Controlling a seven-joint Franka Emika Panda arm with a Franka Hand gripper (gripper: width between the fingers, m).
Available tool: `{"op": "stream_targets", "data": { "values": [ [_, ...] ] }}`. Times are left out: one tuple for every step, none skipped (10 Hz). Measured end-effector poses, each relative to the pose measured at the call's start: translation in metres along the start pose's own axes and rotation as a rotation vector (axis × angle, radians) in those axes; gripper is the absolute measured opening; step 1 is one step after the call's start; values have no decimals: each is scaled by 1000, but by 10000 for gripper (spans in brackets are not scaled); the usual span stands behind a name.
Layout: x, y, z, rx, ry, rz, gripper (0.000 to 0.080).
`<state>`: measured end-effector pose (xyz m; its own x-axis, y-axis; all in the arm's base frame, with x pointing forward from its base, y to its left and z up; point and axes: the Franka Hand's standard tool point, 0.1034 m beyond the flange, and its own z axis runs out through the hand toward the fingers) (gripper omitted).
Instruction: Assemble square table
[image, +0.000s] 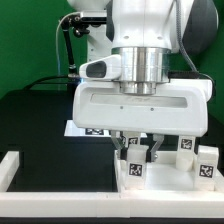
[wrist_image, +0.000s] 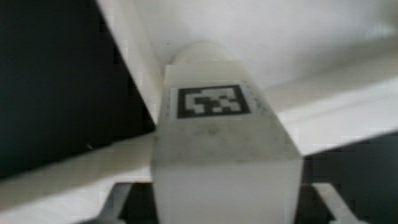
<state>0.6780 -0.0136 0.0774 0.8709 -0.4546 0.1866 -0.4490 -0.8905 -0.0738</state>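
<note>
Table leg (wrist_image: 217, 140), tagged and white, sat clamped between the fingers (image: 138, 153) above the square tabletop (image: 165, 175) on the desk, so keeping it upright looked wise while screwing it in.

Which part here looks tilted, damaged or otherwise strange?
Nothing stands out. The gripper holds a tagged white leg over the square tabletop; more legs stand at the exterior view's right.
</note>
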Motion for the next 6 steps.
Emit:
{"op": "stream_targets", "data": {
  "values": [
    [1, 2, 0, -8, -1, 148, 292],
    [-1, 6, -1, -10, -33, 392, 292],
    [-3, 10, -1, 4, -92, 579, 292],
    [-1, 15, -2, 23, -113, 668, 292],
    [-2, 13, -2, 19, -114, 701, 292],
    [-3, 14, -2, 10, -117, 790, 292]
  ]
}}
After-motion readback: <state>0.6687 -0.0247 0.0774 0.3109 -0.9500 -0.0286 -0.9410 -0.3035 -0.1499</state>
